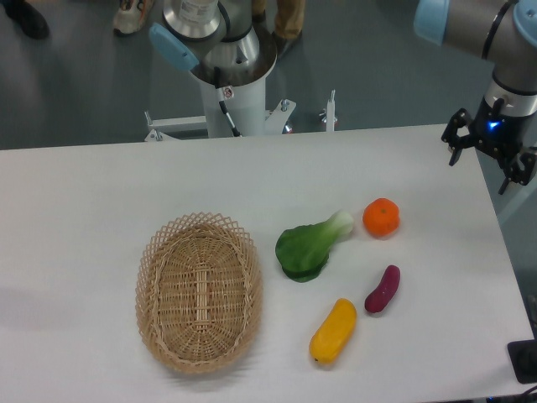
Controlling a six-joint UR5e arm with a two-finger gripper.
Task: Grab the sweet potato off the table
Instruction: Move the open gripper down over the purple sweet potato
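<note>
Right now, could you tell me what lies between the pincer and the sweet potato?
Only bare white table: the camera view shows nothing between the pincer and the sweet potato.

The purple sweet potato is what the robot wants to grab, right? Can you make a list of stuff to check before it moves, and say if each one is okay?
1. Small dark purple oblong sweet potato in plain sight on the large white flat table: ok.
2. Nothing lying on top of it: ok.
3. Gap to the larger yellow oblong vegetable: ok, near but apart.
4. Gap to the round orange fruit and the green leafy vegetable: ok.
5. Black two-finger pincer empty: ok, nothing seen in it; open: ok.
6. Pincer above the sweet potato: not ok, it sits by the table's far right edge.
</note>
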